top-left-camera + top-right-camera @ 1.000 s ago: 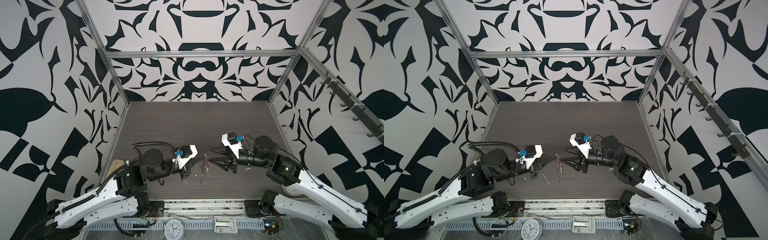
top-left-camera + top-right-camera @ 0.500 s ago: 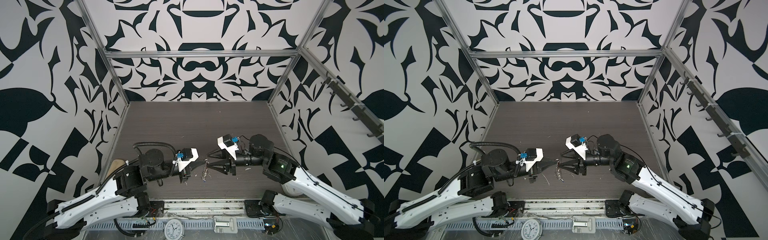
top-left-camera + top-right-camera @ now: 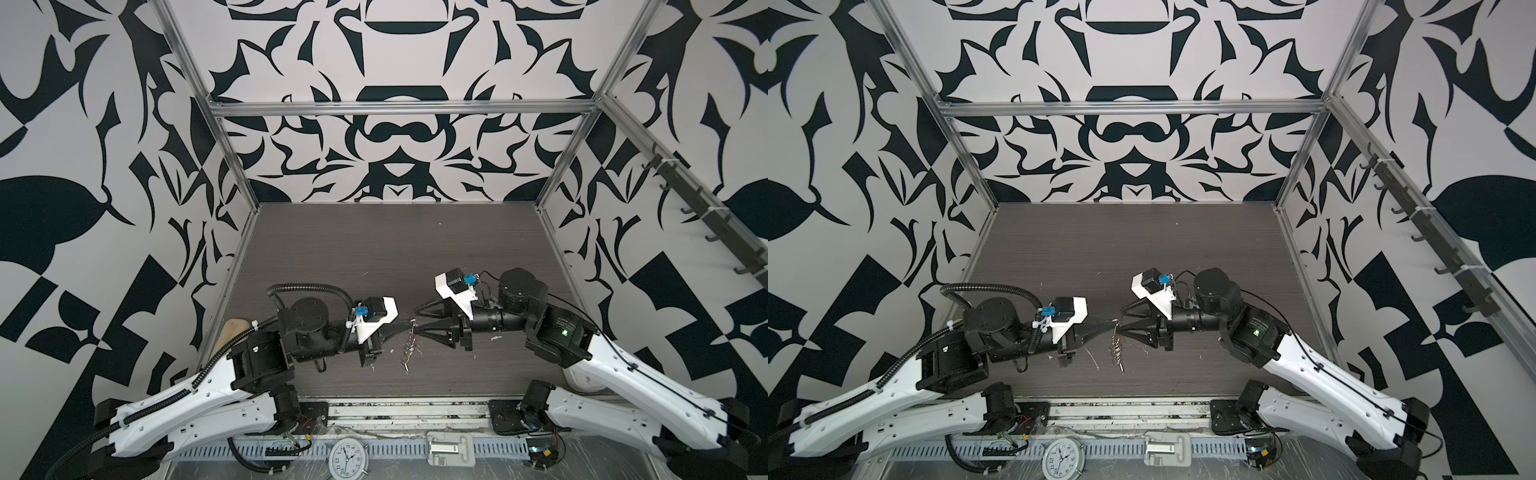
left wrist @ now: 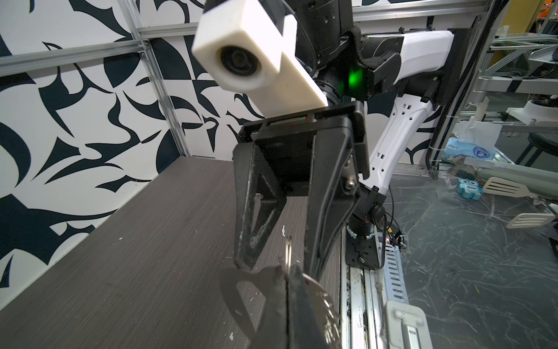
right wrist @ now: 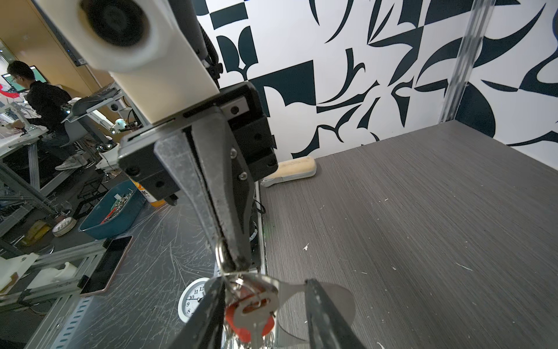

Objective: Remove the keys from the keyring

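Above the table (image 3: pixel 374 249), the left gripper (image 3: pixel 409 326) clamps the keyring (image 3: pixel 408 347), which hangs long axis down. The right gripper (image 3: pixel 415 322) gapes around its red-tagged key (image 5: pixel 255 314).

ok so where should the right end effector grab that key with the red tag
Take the key by its flat head, just under the ring the left end effector pinches. It hangs blade down, face toward the right end effector, so come level from the right, closing on its two side edges.
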Tool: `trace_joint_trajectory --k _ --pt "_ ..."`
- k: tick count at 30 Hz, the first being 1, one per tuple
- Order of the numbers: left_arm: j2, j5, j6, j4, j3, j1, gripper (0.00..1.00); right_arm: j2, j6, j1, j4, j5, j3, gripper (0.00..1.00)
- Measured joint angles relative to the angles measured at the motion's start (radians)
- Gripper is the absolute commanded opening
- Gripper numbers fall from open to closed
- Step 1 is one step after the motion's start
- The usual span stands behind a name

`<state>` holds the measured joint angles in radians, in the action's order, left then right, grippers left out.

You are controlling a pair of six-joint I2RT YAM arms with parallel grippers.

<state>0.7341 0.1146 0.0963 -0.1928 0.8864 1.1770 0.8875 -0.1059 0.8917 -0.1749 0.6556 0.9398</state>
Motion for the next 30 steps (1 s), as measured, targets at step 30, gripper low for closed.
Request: trace_joint_trajectory --k 30 --pt "-0.006 -0.081 -0.018 0.035 0.000 -0.001 0.00 0.016 -0.023 0.007 -0.031 -0.108 0.017 0.46"
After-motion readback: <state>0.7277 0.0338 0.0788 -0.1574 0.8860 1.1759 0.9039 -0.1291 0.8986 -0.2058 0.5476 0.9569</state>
